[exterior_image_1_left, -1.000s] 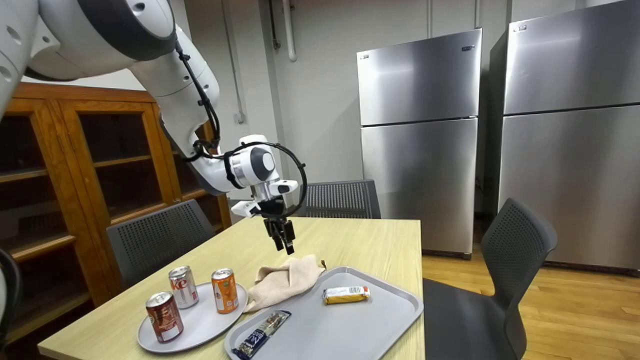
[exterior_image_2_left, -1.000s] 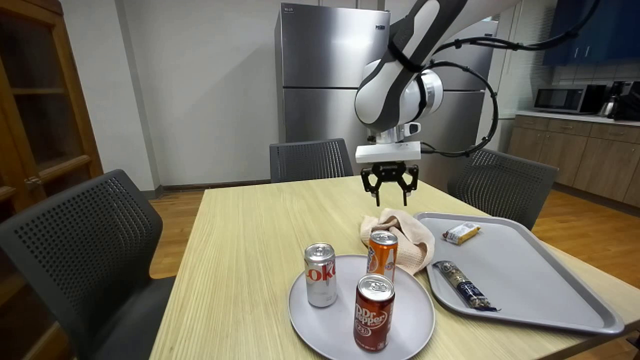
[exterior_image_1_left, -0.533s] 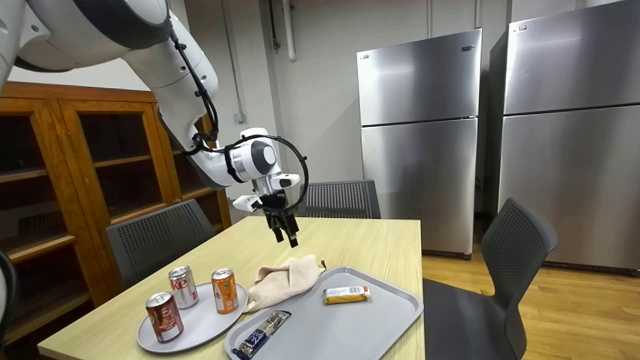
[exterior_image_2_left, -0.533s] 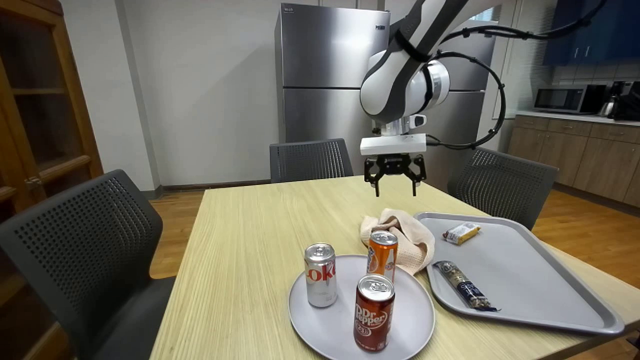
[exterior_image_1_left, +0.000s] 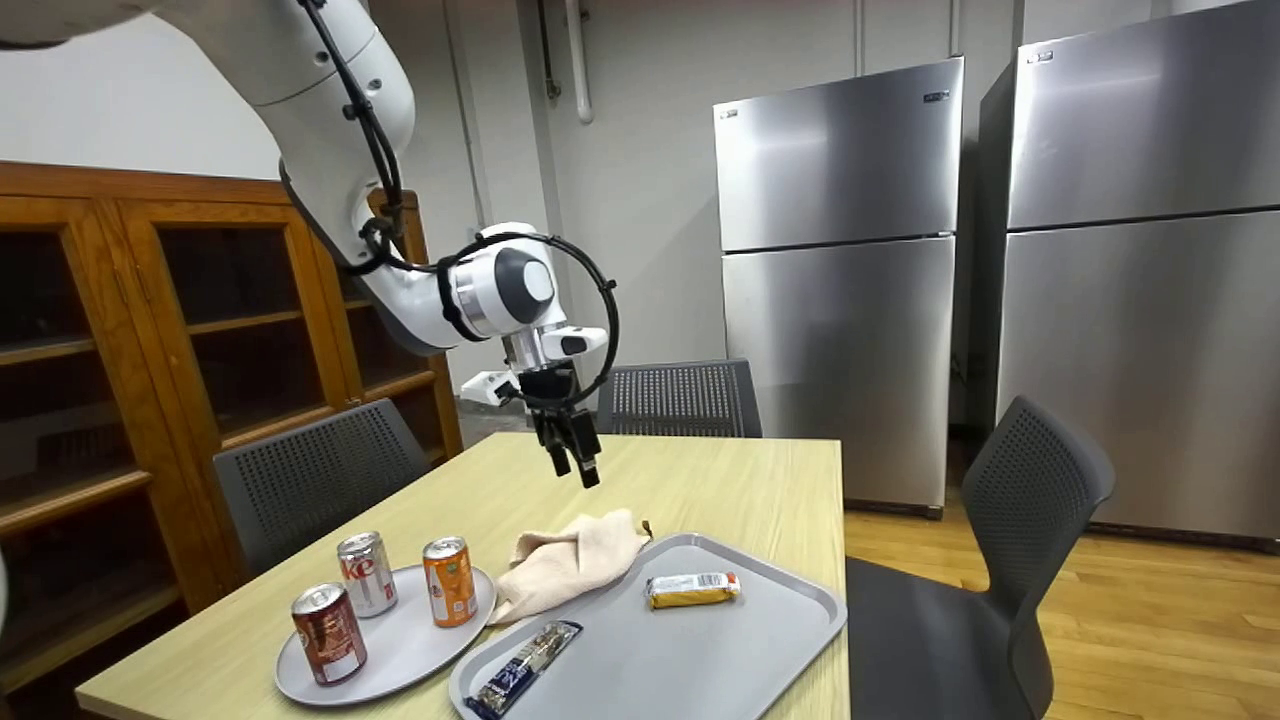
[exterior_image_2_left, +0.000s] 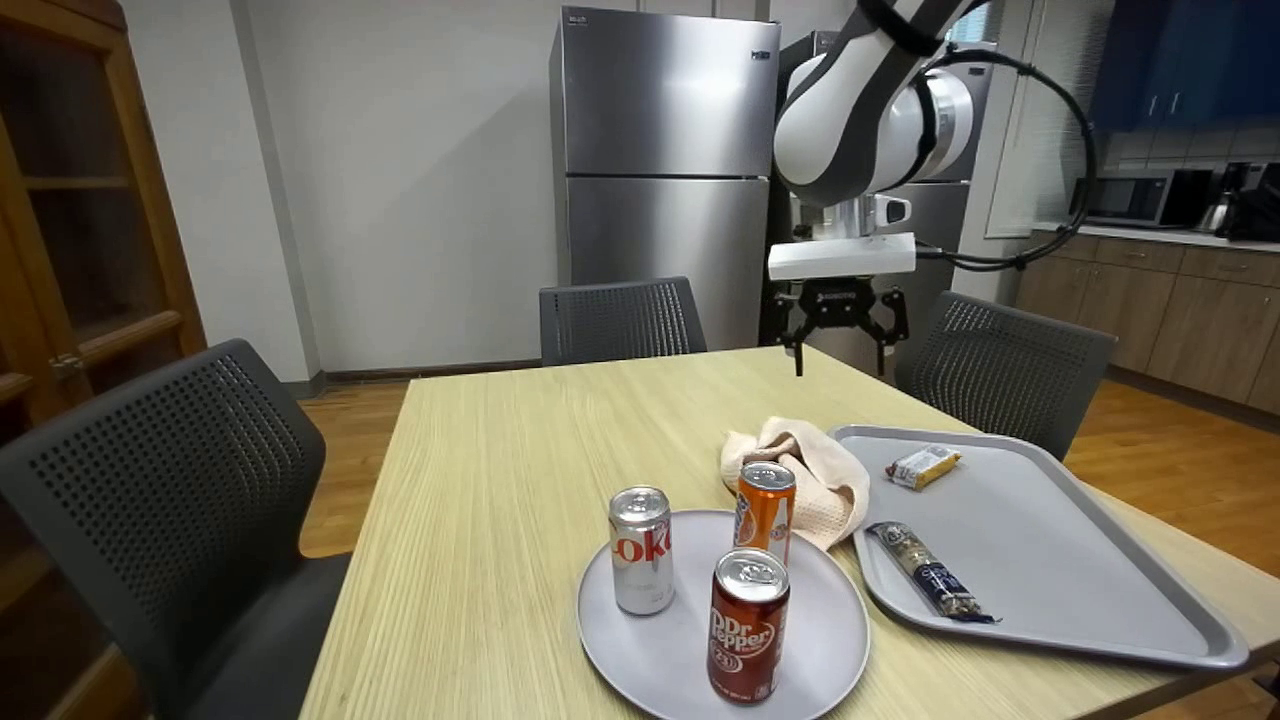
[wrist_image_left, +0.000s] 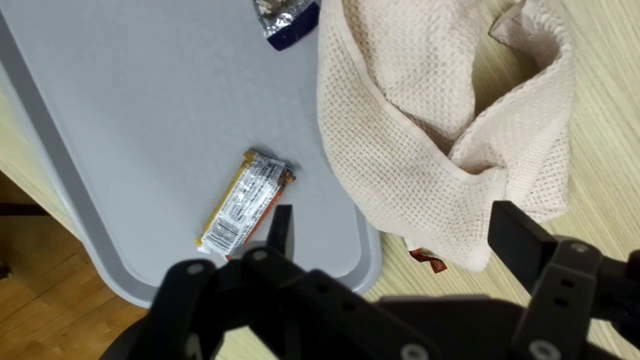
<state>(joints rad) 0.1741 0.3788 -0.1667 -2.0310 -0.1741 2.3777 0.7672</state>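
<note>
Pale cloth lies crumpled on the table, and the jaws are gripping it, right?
The jaws grip nothing: they hang open, clear of the pale cloth in both exterior views. It does lie crumpled on the table.

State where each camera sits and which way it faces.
An exterior view: near the plate, facing two refrigerators; arm at upper left.
An exterior view: near the plate, facing refrigerators and microwave; arm at upper right.
Wrist view: on the arm, looking down on towel and tray; open gripper shows.
Both exterior views share gripper, plate and three cans.
</note>
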